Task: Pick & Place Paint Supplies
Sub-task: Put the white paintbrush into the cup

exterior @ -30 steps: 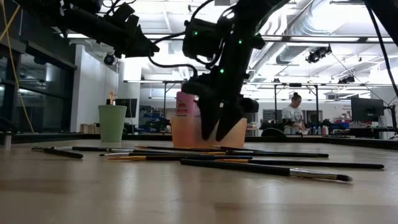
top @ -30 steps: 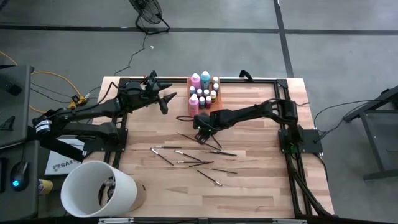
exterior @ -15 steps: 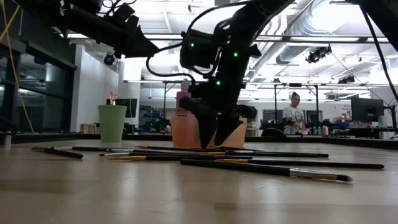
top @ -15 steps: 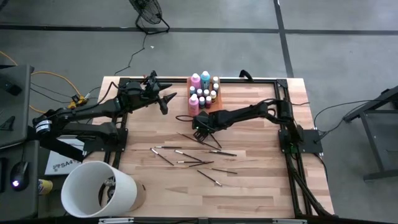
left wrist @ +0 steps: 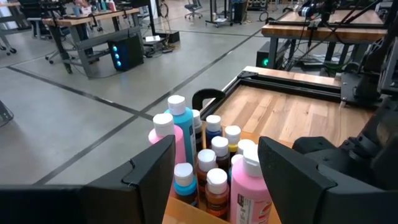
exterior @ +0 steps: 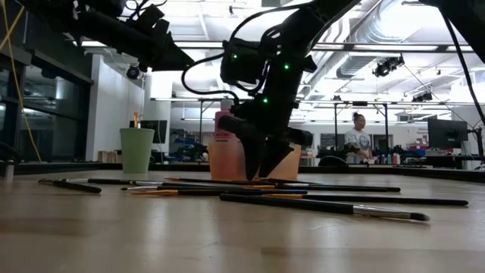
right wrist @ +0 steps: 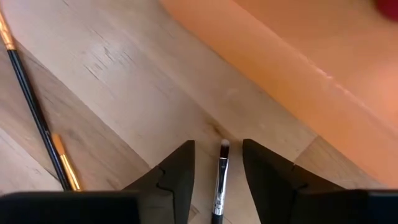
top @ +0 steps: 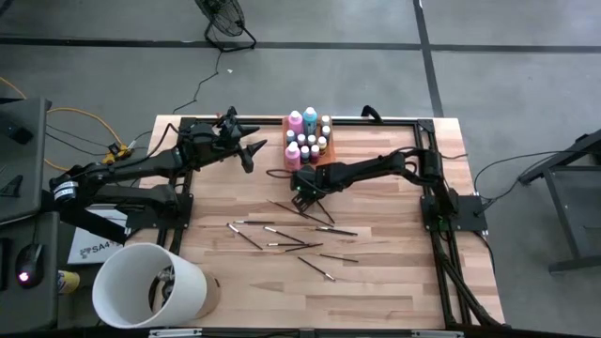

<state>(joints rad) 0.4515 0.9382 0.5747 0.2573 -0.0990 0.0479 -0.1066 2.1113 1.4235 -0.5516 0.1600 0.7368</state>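
Left gripper (top: 252, 150) hovers with jaws spread and empty beside the translucent orange plastic tray (top: 287, 131) of pink, teal and small dark bottles (left wrist: 211, 167).

Right gripper (right wrist: 219, 163) is down at the wooden worktop (top: 394, 272), jaws straddling a thin dark-handled brush (right wrist: 219, 186) lying just beside the tray (not yet pinched). Risk: the slender handle could roll or slip out as the jaws close, or the tips scrape the wood.

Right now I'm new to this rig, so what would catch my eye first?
The orange tray packed with pink and teal bottles at the table's far edge. Just in front, the right gripper reaches down, a thin brush between its fingers. More brushes lie scattered mid-table.
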